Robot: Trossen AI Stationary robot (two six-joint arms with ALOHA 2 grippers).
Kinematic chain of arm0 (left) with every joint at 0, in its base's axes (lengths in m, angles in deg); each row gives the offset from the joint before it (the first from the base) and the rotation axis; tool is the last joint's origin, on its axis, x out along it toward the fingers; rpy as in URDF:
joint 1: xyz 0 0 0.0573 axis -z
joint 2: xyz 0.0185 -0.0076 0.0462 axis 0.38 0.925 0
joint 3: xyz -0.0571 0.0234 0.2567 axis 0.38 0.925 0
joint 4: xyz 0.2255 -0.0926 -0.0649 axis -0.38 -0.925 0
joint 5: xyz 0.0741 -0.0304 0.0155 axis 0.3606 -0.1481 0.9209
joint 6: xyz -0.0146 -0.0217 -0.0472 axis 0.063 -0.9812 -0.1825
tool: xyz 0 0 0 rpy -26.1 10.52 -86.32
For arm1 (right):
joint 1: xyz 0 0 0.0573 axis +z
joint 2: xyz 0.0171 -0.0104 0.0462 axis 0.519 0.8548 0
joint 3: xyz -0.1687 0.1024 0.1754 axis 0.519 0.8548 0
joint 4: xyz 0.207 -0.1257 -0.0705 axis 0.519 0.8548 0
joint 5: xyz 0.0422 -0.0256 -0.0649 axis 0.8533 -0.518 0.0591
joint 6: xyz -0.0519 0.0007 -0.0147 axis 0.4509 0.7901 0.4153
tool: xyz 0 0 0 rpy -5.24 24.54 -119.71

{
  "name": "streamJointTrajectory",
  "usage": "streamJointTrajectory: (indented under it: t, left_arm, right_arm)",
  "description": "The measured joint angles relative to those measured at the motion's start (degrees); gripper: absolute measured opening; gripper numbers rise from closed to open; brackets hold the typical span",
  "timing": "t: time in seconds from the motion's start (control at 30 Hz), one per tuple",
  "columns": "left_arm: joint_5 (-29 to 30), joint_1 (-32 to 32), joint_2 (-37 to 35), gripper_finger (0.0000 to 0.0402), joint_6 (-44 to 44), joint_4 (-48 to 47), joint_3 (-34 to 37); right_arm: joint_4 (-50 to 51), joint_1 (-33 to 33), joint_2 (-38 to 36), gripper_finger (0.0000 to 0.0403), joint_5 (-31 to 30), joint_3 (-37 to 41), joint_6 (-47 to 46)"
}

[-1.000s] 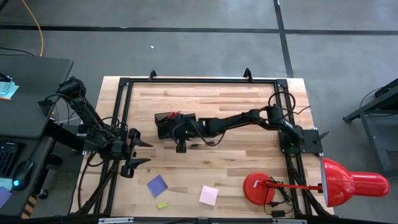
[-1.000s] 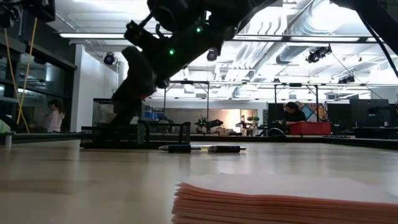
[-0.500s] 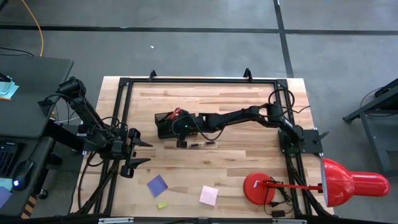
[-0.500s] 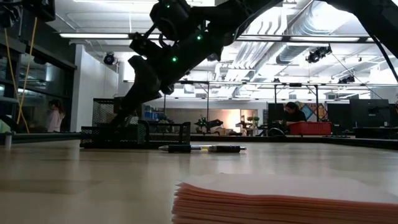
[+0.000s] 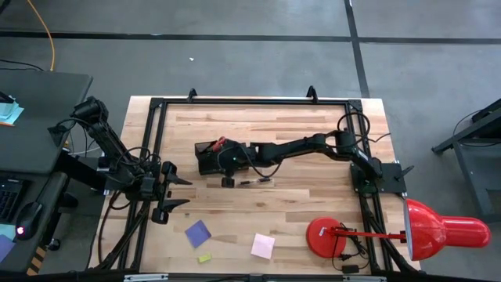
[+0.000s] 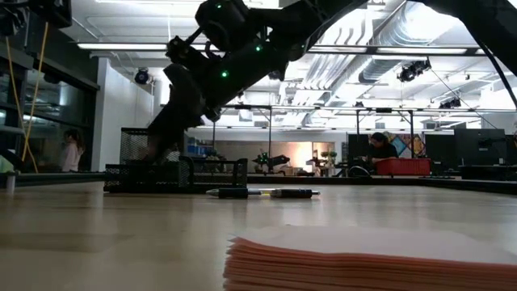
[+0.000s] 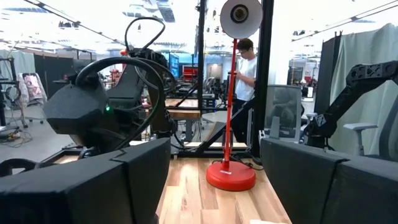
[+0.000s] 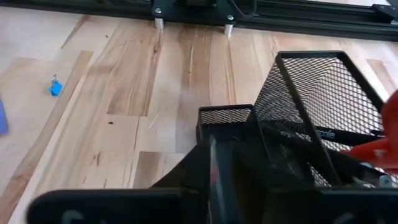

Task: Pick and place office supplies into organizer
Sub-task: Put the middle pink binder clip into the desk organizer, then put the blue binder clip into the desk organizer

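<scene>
The black mesh organizer [image 5: 210, 157] stands on the wooden table [image 5: 313, 204] at about ten o'clock from the table's centre. The red-handled scissors [image 5: 220, 143] sit in it, handles showing at the organizer's twelve o'clock edge; in the right wrist view a red handle [image 8: 379, 149] lies against the mesh wall. That item is judged placed.

The right gripper [image 5: 228, 166] reaches across from the three o'clock side and hangs over the organizer's three o'clock end, low above the compartments. In the right wrist view a thin dark stick stands between its fingers, possibly a pen. Whether the fingers clamp it or stand slightly parted, I cannot tell.

Outstanding items:
- One pen with dark ends lies on the table, just off the organizer toward four o'clock.
- The blue-purple note pad [image 5: 198, 233] lies at seven o'clock, well apart from the organizer.
- The pink note pad [image 5: 263, 246] lies at six o'clock.
- The small yellow piece [image 5: 204, 258] lies just beside the blue-purple pad, near the table's edge.

The left gripper [image 5: 174, 193] waits at nine o'clock, fingers spread and holding nothing.

Assessment: early stage; most supplies remain to be placed. The red lamp [image 5: 333, 235] at five o'clock is no part of the job.
</scene>
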Motion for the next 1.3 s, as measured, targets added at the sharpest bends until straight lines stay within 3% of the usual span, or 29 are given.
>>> streamJointTrajectory:
  t: [0.23,0.6,0.9,1.1,1.3]
  left_arm:
    - [0.0,0.0,0.0,0.0239,0.0,-0.03,0.0]
    - [0.0,0.0,0.01,0.0239,-0.02,-0.47,0.0]
    - [0.0,0.0,0.02,0.0239,0.05,-0.9,0.0]
    - [0.02,0.0,0.02,0.0239,0.11,-0.54,0.0]
    - [2.01,0.0,0.07,0.0239,-3.18,-6.29,0.04]
  right_arm:
    - [-0.31,0.0,0.0,0.0095,-1.53,0.0,-0.06]
    - [0.28,2.92,0.0,0.0098,-2.76,0.0,1.54]
    - [-0.09,9.45,0.02,0.0098,7.99,0.0,1.76]
    - [-2.76,13.59,0.02,0.0098,5.25,0.0,1.79]
    - [4.11,16.79,0.0,0.0098,2.72,0.02,-1.42]
